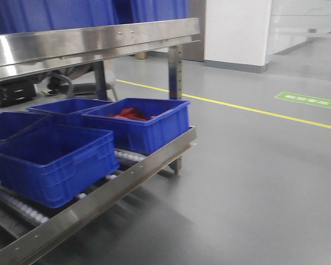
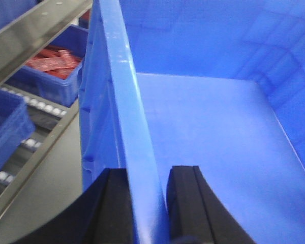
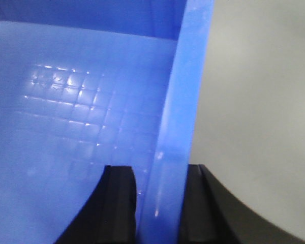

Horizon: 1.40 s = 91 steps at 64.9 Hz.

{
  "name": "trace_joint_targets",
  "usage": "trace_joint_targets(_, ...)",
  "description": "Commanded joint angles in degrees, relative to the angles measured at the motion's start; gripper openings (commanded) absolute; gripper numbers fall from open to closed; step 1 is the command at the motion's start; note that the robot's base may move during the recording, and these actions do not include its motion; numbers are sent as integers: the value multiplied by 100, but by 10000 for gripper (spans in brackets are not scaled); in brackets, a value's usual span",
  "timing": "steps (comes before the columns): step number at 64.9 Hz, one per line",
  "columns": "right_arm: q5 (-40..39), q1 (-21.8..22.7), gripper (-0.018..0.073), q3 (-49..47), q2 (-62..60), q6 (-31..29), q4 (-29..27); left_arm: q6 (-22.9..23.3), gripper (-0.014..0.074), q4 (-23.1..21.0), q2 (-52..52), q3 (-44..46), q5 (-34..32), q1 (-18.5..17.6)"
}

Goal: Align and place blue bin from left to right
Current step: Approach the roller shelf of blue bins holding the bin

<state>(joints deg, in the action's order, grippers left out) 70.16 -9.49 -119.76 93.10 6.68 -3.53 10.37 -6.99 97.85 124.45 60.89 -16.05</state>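
OK, blue bin (image 2: 126, 127) hangs just outside the rack's front rail (image 2: 35, 157), off the rollers, over grey floor (image 3: 254, 101). Left gripper (image 2: 148, 199) is clamped on one side wall, right gripper (image 3: 157, 203) on another. A loaded bin (image 1: 154, 132) of red parts (image 1: 129, 114) sits at the roller shelf's (image 1: 127, 176) right end. Yellow floor line (image 1: 254, 109) beyond.
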Motion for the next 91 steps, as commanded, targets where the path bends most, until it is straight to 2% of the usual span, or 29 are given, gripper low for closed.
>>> trace_joint_targets(1,-515,-31,-67,-90,-164,-155,-324,-124,-111,-137,-61,92,-504,-23)
trace_joint_targets(91,-515,-31,-67,-90,-164,-155,-324,-124,-111,-137,-61,92,-504,-23)
